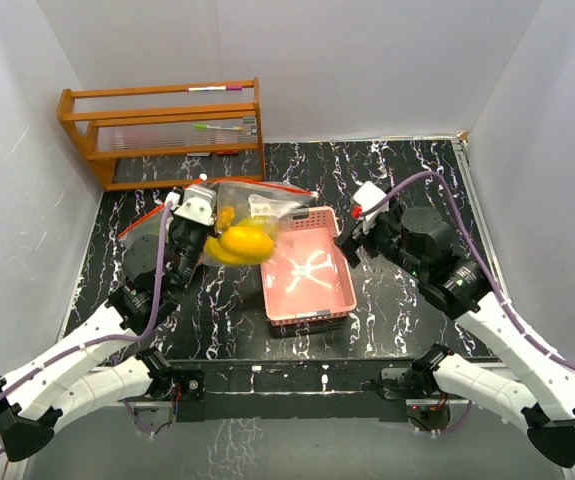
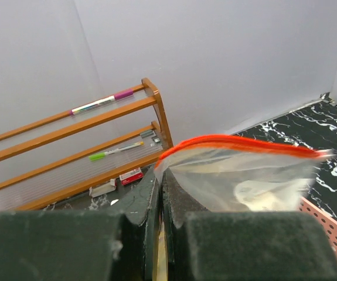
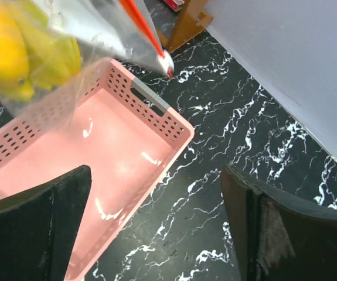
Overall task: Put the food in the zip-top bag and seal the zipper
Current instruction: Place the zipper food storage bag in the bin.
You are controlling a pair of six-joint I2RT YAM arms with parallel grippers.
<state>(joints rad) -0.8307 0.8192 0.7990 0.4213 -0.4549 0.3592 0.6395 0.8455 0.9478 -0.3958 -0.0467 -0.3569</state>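
The left claw, centre-left in the overhead view, is clamped on the clear zip-top plastic bag. Yellow toy food lies inside the bag, at the upper-left corner of the pink perforated plastic basket. The right claw stands apart.

Plain white walls close in the scene at the back, left and right; the tabletop is glossy black marble veined with white; a wooden rack with ribbed translucent shelves stands in the far left corner against the back wall; a purple-capped marker lies on its top tier, a green pen on the tier below; the light is soft and even.
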